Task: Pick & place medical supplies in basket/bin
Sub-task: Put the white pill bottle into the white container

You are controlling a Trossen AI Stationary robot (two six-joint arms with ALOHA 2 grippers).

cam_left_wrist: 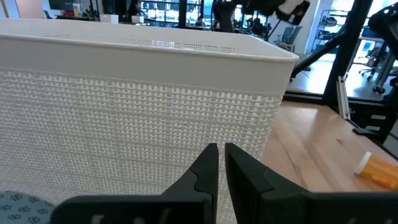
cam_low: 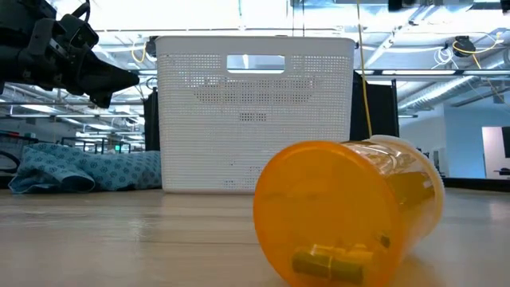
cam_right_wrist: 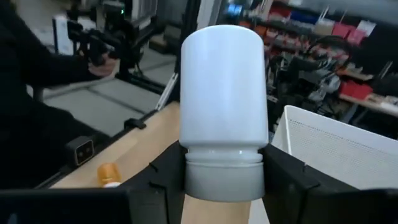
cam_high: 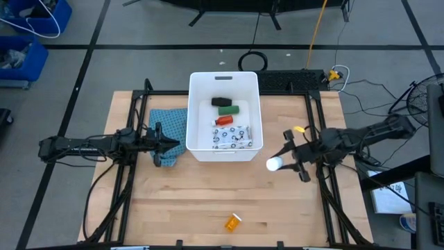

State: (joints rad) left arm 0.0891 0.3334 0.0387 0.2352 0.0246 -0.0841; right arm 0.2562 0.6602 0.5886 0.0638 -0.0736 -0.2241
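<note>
The white bin stands at the table's far middle, with a handle slot in its far wall. It holds the black oblong, the green oblong, the red tube and the white dotted packet. My right gripper is right of the bin, shut on the white bottle. The orange vial lies on its side near the table's near edge. My left gripper is shut and hovers above the table just left of the bin. My right gripper pinches the white bottle between its two fingers at the narrower grey collar at one end. The wide white body sticks out past the fingertips. The bottle is lifted clear of the table.
A teal patterned cloth lies crumpled against the bin's left wall, under my left arm. Bare wood spreads between the bin and the vial. Black frame rails run along both table sides. A person in dark sleeves stands beyond the table's near edge.
</note>
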